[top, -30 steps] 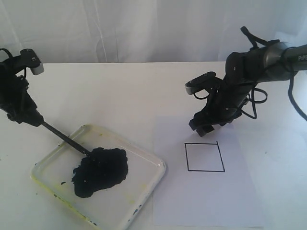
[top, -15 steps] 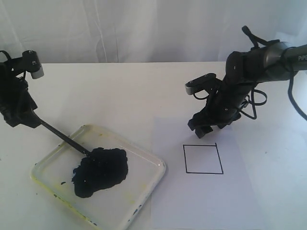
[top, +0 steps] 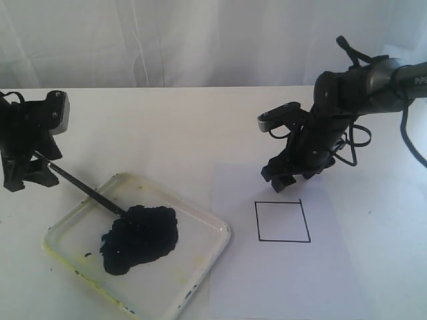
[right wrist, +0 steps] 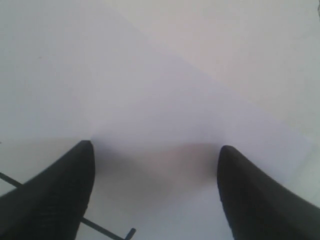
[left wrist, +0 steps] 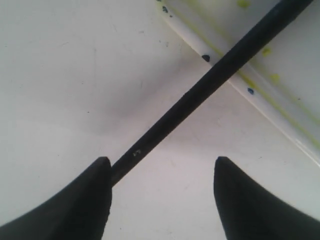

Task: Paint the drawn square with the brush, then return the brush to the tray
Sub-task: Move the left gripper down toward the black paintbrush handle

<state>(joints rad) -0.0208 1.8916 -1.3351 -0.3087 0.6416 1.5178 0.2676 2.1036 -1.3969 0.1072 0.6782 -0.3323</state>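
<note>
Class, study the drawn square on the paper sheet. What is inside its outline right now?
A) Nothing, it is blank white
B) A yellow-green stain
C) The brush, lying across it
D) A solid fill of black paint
A: the drawn square shows only a thin black outline around bare white, while the brush lies with its tip in the tray.

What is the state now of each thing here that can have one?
Tray, holds black paint.
Brush, tip in paint, shaft across tray rim.
Square, unpainted.
Left tool, open, brush between fingers, not gripped.
Right tool, open, empty, over paper.
</note>
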